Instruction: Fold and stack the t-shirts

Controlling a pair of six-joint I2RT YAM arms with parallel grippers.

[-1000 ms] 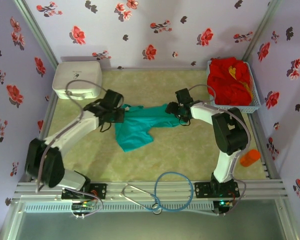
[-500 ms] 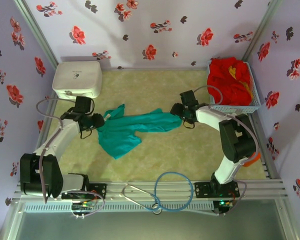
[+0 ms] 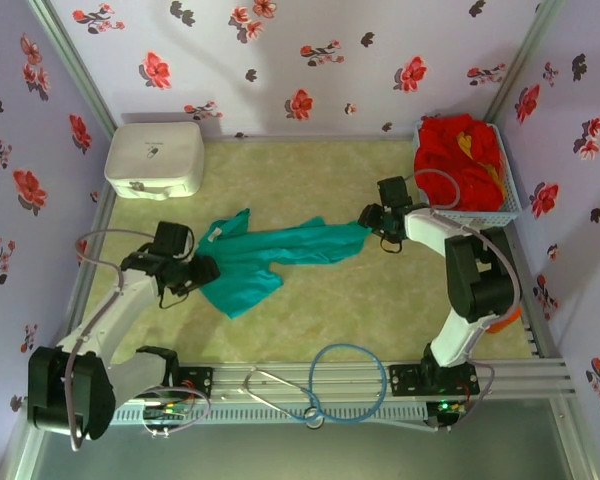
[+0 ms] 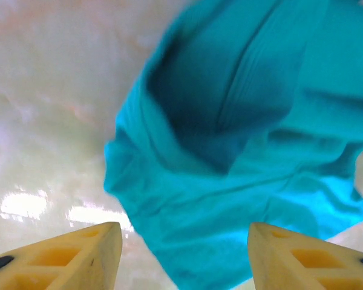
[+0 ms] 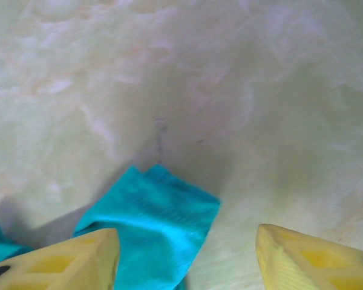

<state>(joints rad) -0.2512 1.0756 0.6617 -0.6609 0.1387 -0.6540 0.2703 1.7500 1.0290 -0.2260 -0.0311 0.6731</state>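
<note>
Task barely begun: the teal t-shirt point(image 3: 270, 255) lies rumpled and unfolded, the left gripper point(image 3: 202, 272) and right gripper point(image 3: 367, 221) stand with jaws apart at its ends, and the red t-shirts point(image 3: 458, 160) sit heaped beyond its right end.

The left arm point(image 3: 115, 312) rises from its base and leans forward, elbow out to the left of the teal t-shirt point(image 3: 270, 255), wrist turned in toward it. The left tool point(image 3: 194, 272) point(image 4: 181, 234) sits at the shirt's left end, its yellow fingers point(image 4: 78, 254) spread apart above the cloth and pinching nothing. The right arm point(image 3: 475, 275) stands tall to the right of the shirt, with its forearm reaching left. The right tool point(image 3: 373, 222) point(image 5: 187, 241) hangs over the shirt's right tip, jaws wide apart.
</note>
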